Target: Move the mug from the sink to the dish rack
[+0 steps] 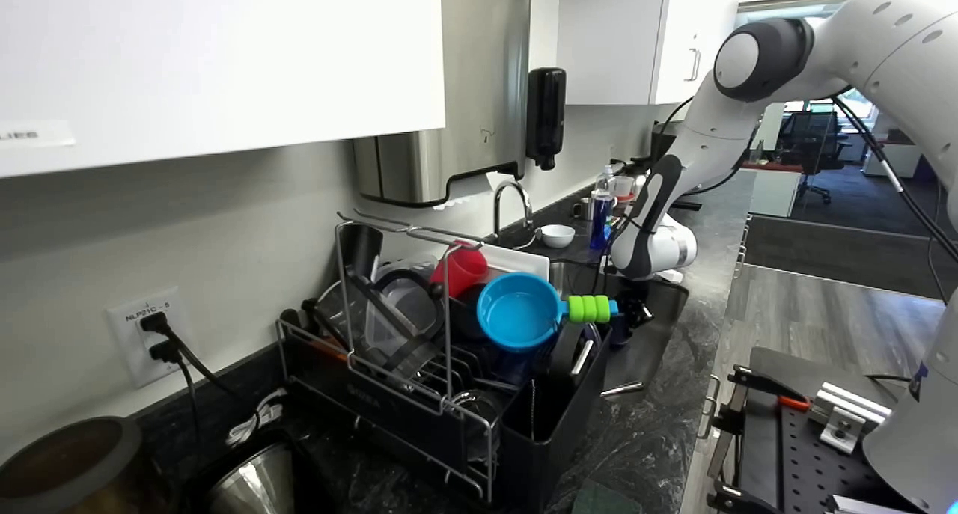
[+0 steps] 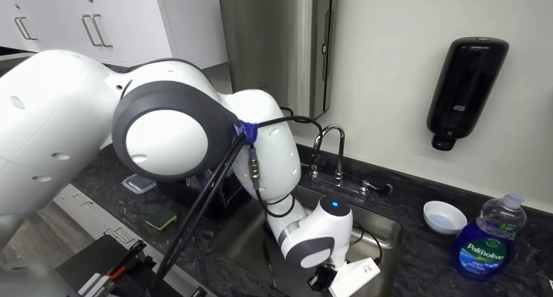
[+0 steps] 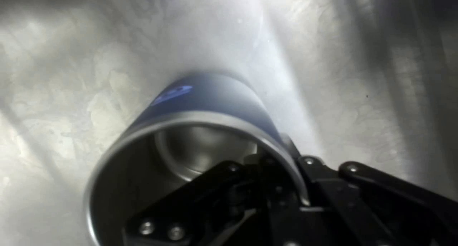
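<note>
At the left in an exterior view, two black plugs (image 1: 155, 322) sit in a white wall outlet (image 1: 131, 340) above the dark, marbled countertop (image 1: 636, 439). Next comes the dish rack (image 1: 389, 417), metal rails over a black tray, crowded with clear containers (image 1: 415, 308) and, toward its right end, a tilted red cup (image 1: 462, 265). Behind the rack rises the curved metal faucet (image 1: 497, 207). At the rack's right end, a cyan bowl (image 1: 519, 310) faces outward, its bright green grip pointing right. Beyond, on the countertop, are a small white bowl (image 1: 557, 236) and a bottle of blue dish soap (image 1: 601, 218), each visible in both exterior views. To the right of these, my white robot arm (image 1: 703, 144) bends over and reaches down into the sink (image 1: 662, 312). The navy-blue mug (image 3: 214, 95) is there in the sink, clearest in the wrist view: its round mouth opens toward me, showing a bare metal rim, a dull steel inside and a brighter blue mark on the outer wall. On the mug's right side my black gripper (image 3: 278, 151) straddles the rim, one finger inside and the other outside, and I have its jaws pinching the wall between them. Stained metal surrounds the mug there; I cannot tell whether its base touches the sink floor or hangs just above.
</note>
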You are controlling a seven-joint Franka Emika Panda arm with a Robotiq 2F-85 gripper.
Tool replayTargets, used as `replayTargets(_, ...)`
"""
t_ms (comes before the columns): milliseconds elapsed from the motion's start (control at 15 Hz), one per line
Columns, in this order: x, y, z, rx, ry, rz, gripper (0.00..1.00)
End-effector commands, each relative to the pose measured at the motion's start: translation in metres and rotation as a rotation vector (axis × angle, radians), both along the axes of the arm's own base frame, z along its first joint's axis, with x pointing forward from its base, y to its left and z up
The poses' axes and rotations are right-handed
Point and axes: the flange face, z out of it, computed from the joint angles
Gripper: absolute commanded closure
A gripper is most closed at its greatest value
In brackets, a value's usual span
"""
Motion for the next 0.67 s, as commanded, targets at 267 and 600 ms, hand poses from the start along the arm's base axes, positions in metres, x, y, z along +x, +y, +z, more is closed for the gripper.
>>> replayTargets(267,0.008,0.023,0.082,0.094,0.012,0.016,0.98)
replayTargets(600,0.000,0.030,0.134,0.210,0.115,0.015,0.98)
